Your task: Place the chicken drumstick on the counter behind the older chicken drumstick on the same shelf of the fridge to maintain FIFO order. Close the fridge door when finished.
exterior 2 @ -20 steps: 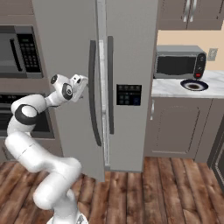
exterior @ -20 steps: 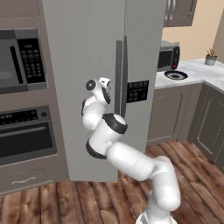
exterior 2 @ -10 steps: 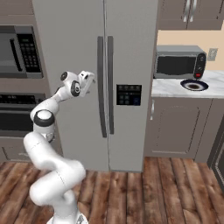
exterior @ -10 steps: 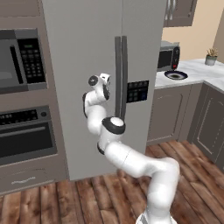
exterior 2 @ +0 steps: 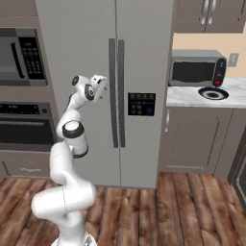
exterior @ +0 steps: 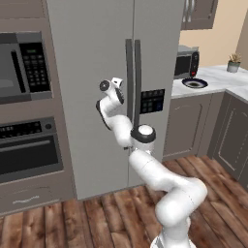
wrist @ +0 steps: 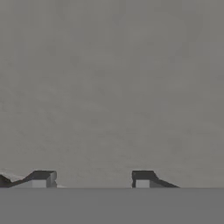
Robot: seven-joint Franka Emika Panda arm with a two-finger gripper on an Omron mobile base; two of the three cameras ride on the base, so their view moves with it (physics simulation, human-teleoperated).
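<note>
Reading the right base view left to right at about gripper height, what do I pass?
Wall microwave → gripper → fridge door handle → black dispenser panel → countertop microwave → dark plate on the counter.

Even, soft, shadowless rendered light; all views slightly blurry, the hand view a grainy flat grey.

Kitchen — fridge [exterior 2: 115, 91]; microwave [exterior 2: 197, 67]; counter [exterior 2: 185, 96]

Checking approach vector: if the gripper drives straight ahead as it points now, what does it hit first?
Most likely the fridge door: the gripper faces plain grey panel, nothing between its tips. Depth to the panel is unclear.
</note>
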